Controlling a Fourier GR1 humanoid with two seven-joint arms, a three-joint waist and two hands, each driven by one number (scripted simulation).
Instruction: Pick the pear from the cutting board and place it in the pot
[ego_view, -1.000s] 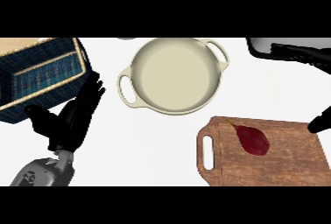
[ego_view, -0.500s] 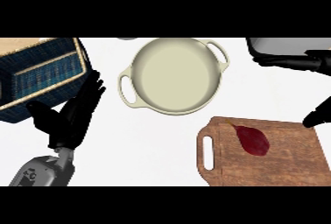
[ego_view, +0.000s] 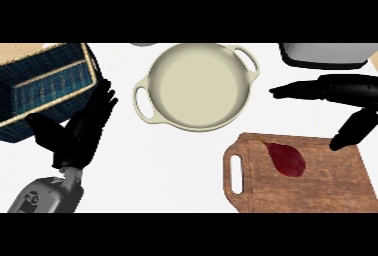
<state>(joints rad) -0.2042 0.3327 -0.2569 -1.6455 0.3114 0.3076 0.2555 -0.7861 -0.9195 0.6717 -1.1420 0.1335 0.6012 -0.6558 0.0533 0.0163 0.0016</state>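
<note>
Pear (ego_view: 286, 159), dark red and narrow, lies near the upper middle of the wooden cutting board (ego_view: 325, 185) at the lower right of your head view, its pointed end aimed toward the board's upper left corner. The board's slotted handle faces left, toward the middle of the white counter (ego_view: 170, 170).

Your right hand (ego_view: 336, 92) comes in from the right edge above the board, released, fingers stretched leftward toward the pot and thumb hanging down so its tip overlaps the board's upper right edge. It is grasping nothing and is apart from the pear.

The cream pot (ego_view: 198, 86) stands at the top centre, oval, with a loop handle at lower left and another at upper right. Its inside shows only bare cream enamel. It lies up and to the left of the board, not touching it.

Your left hand (ego_view: 77, 132) sits at the left, palm open and fingers straight, pointing up toward a dark blue woven basket (ego_view: 46, 87) with a tan rim in the upper left corner. Its grey forearm runs off the lower left.

A grey and black appliance (ego_view: 325, 54) is cut off at the upper right. You can read no brand, label or writing on any object.
</note>
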